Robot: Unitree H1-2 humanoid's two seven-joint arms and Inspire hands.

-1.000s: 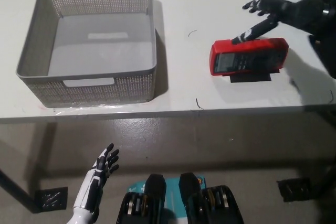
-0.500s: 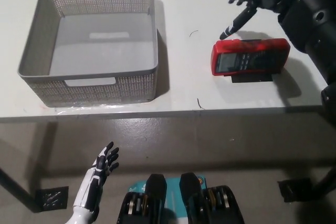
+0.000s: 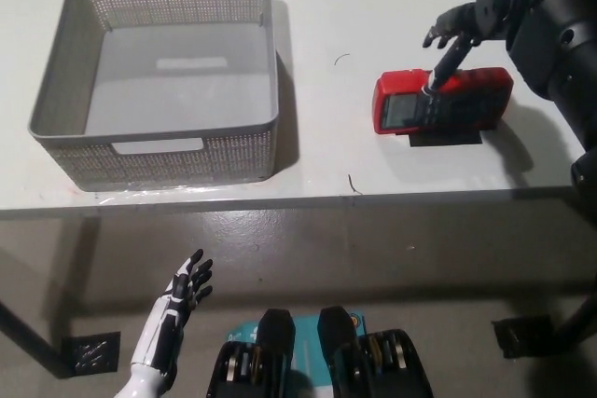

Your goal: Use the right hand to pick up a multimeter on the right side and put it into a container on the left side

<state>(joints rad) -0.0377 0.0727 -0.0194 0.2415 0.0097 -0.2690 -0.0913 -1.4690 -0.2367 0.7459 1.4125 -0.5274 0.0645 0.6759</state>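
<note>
Reaching over red multimeter (image 3: 442, 101) standing on its long edge on bench (image 3: 373, 6) at right, black right hand (image 3: 451, 34) spread, one fingertip touching its top face, nothing held. Grey mesh container (image 3: 159, 67) well apart at left. White left hand (image 3: 175, 309) resting low, fingers spread.

A single camera on the robot's head looks steeply down from above, taking in the white surface (image 3: 317, 151) across the upper half of the frame and the floor (image 3: 373, 258) below its near edge. The view sits fairly close, with no second angle offered.
</note>
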